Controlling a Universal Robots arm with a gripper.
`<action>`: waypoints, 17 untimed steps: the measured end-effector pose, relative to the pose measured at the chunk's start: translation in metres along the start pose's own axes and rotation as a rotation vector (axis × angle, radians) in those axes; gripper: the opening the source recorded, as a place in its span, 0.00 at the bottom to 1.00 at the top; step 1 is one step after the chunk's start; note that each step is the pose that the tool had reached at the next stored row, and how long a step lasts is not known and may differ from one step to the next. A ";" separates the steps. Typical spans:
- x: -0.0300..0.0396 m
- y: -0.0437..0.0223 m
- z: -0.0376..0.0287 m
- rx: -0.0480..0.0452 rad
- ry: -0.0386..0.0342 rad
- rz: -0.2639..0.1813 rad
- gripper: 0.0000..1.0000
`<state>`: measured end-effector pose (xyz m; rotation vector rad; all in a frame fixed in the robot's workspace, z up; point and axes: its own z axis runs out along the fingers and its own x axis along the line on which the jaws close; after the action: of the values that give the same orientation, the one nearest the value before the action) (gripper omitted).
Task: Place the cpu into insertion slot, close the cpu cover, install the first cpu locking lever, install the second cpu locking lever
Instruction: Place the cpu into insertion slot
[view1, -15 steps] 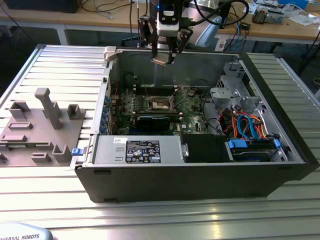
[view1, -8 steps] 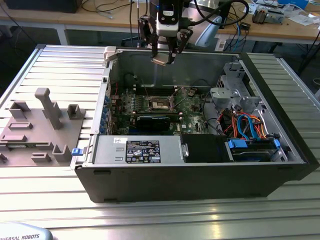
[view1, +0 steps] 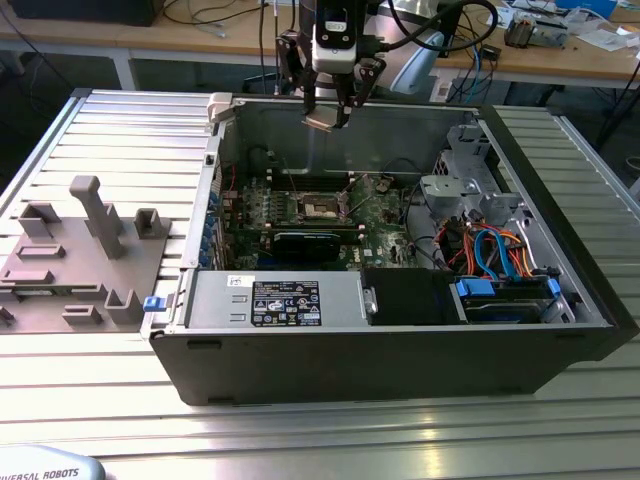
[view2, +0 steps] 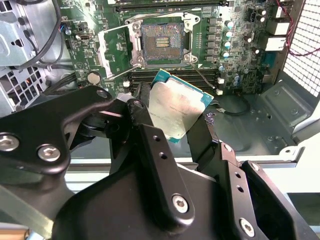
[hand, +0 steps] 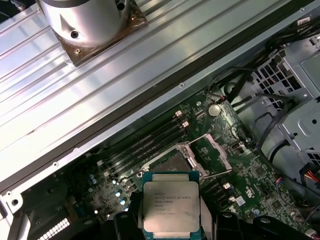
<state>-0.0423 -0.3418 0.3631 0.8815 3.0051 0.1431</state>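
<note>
- In the exterior view, a grey fixture block (view1: 80, 250) is seen on the ribbed metal table (view1: 120, 130), at 9 o'clock from the open computer case (view1: 400, 350).
- A labelled black-and-white box (view1: 285, 302) is set inside the case along its near wall, at 6 o'clock from the green circuit board (view1: 300, 215).
- The insertion slot (view1: 322, 207) (view2: 161, 42) (hand: 170, 160) is found in the middle of that board; it is uncovered and no chip is seated in it.
- The gripper (view1: 328, 112) (view2: 175, 117) (hand: 172, 225) is hung at 12 o'clock from the slot, over the case's far wall and well apart from the board.
- The jaws are drawn in on two opposite edges of the cpu (view1: 322, 122) (view2: 177, 112) (hand: 170, 207), which is pinched between them. Its silvery face is shown in the first wrist view and its tan-gold face in the second wrist view.
- The cpu cover (view2: 102, 50) (hand: 218, 150) is swung open beside the slot, clear of the recess.
- A metal drive cage (view1: 460, 190) is seen at 3 o'clock from the board, with orange and blue cables (view1: 500, 250) just beside it at 5 o'clock.
</note>
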 end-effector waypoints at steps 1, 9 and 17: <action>0.0000 0.0000 0.0000 0.0000 -0.0001 0.001 0.54; 0.0000 0.0000 0.0000 -0.0002 -0.0010 0.011 0.54; 0.0000 0.0000 0.0000 -0.0004 -0.0018 0.021 0.54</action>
<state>-0.0423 -0.3418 0.3631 0.9121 2.9950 0.1429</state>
